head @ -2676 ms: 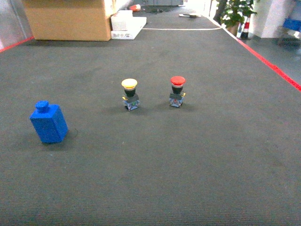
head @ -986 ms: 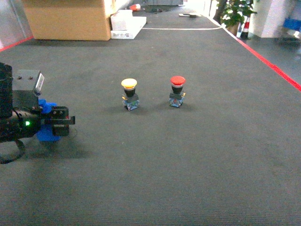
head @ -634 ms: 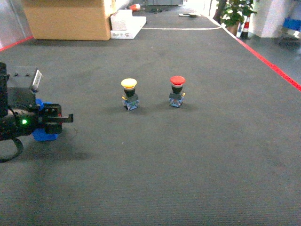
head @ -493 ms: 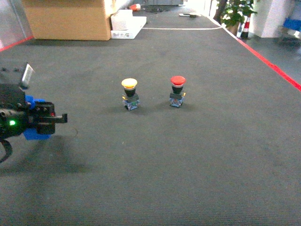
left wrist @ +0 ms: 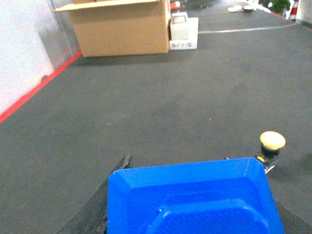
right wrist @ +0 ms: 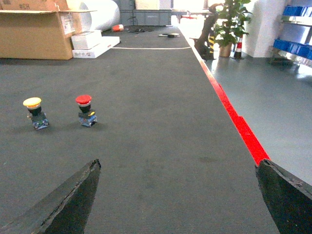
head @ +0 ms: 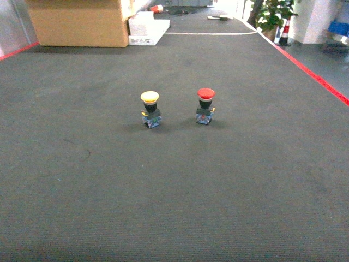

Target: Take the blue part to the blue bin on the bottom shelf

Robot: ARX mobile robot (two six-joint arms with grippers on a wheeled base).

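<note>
Dark grey carpet floor, blue part already up in my left hand.

Seen from the left wrist, the left hand (left wrist: 195, 214) is clamped around the blue part (left wrist: 192, 197), broad face toward the camera. My right hand (right wrist: 178, 195) spreads wide, holding nothing. Neither bin nor bottom shelf shows anywhere, so which way to carry is unclear.

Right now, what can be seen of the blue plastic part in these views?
The blue plastic part shows only in the left wrist view, filling the lower frame. It looks like glossy moulded plastic, with a bevelled rectangular face and a raised centre section. It sits between the dark fingers of the left gripper, one at each side, apparently gripped. Its lower portion is cut off by the frame. The head and right wrist views do not show it.
</note>
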